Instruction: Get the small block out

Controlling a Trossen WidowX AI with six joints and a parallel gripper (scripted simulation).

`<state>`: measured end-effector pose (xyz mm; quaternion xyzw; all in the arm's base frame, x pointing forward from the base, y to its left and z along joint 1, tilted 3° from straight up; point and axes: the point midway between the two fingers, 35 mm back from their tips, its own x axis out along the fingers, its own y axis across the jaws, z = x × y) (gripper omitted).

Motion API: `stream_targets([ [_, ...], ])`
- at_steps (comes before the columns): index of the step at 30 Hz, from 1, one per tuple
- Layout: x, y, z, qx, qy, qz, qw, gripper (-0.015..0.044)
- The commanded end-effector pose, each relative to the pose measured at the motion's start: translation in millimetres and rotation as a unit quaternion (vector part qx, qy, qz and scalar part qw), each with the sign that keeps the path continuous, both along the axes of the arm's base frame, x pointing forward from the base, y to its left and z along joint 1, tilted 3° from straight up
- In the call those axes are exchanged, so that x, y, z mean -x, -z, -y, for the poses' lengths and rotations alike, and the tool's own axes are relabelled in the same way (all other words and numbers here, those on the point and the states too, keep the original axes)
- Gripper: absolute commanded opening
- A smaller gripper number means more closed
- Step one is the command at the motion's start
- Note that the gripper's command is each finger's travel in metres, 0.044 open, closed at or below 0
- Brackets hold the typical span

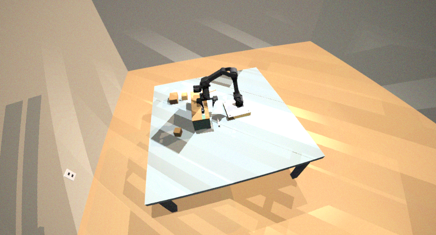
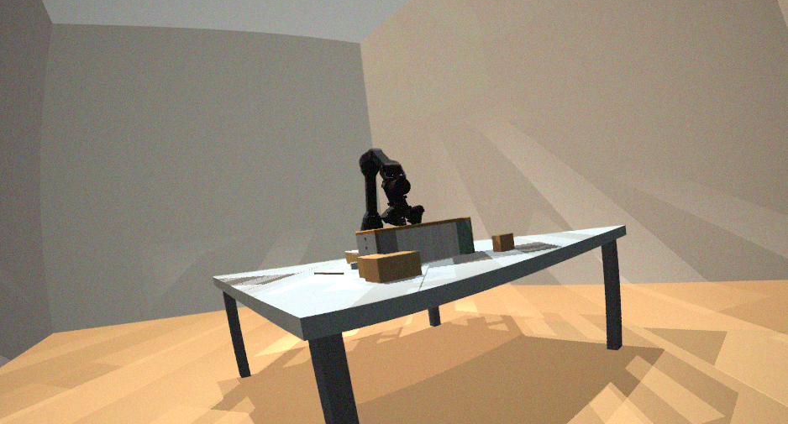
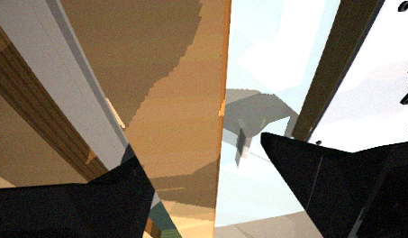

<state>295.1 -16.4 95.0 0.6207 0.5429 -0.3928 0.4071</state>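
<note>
The box (image 1: 196,114) (image 2: 427,243) (image 3: 186,99) stands on the table, with a wooden top, a slot along it and a dark green end. In the wrist view a pale grey strip shows inside the slot. I cannot make out the small block in any view; the inside is mostly hidden. My gripper (image 1: 208,107) (image 3: 212,142) is open and empty, above the box. One finger is over the slot side, near the green end; the other is past the box's edge on the robot's side. I cannot tell whether the first fingertip is inside the slot.
A brown block (image 1: 177,131) (image 2: 502,242) lies beyond the green end. A large block (image 1: 173,97) (image 2: 394,265) and a smaller one (image 1: 184,96) stand near the other end, with a thin stick (image 1: 212,90) (image 2: 328,273). A small thin piece stands between box and robot base plate (image 1: 236,110).
</note>
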Motion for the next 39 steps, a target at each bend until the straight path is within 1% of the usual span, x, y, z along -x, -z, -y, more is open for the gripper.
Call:
stream_targets([
  [1,1,1,-6,-0.002,0.000,-0.001,1.000,0.0400],
  [7,1,1,4,-0.002,0.000,-0.001,1.000,0.0400],
  [13,1,1,5,-0.002,0.000,-0.001,1.000,0.0400],
  [39,-1,0,-21,-0.003,0.000,-0.001,1.000,0.0400],
])
